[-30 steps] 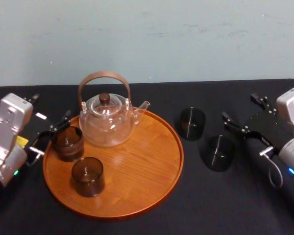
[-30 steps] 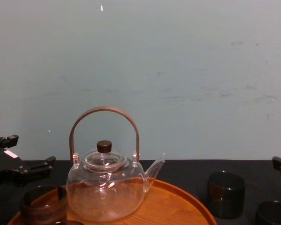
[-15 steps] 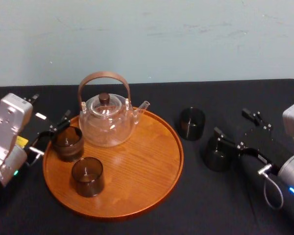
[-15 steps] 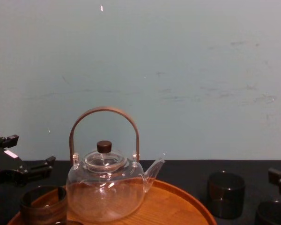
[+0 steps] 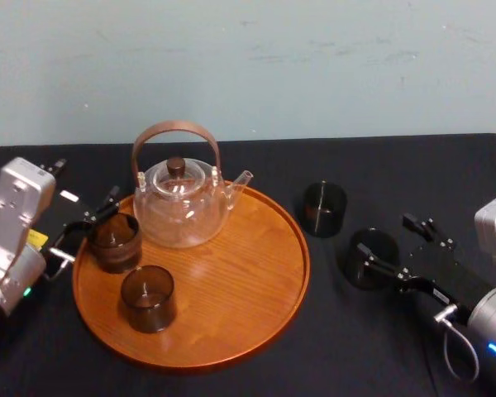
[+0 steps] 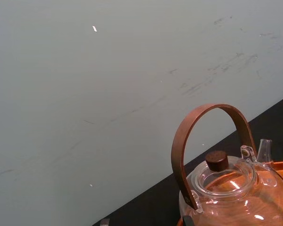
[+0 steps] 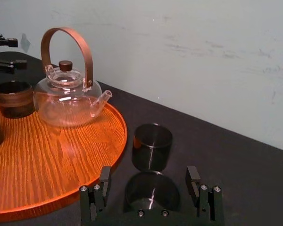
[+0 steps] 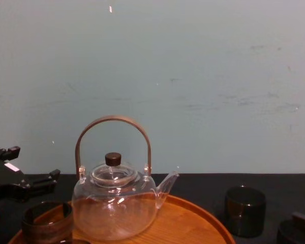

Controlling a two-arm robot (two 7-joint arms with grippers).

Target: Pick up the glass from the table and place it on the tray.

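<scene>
Two dark glasses stand on the black table (image 5: pixel 256 157), right of the round wooden tray (image 5: pixel 231 322): a far glass (image 5: pixel 324 208) (image 7: pixel 152 145) (image 8: pixel 245 211) and a near glass (image 5: pixel 370 263) (image 7: pixel 152 192). My right gripper (image 5: pixel 384 234) (image 7: pixel 148 174) is open and hangs just over the near glass. In the right wrist view that glass sits between the two fingers. They do not touch it. My left gripper (image 5: pixel 87 180) (image 8: pixel 31 163) waits open by the tray's left rim.
On the tray stand a clear glass teapot (image 5: pixel 180 207) (image 8: pixel 117 203) with a brown hoop handle and two brown glasses (image 5: pixel 114 241) (image 5: pixel 148 298). The tray's right half is bare wood. A pale wall closes off the back of the table.
My right gripper has come down and in toward me, from beside the near glass to over it. The left arm and all the glasses have stayed put.
</scene>
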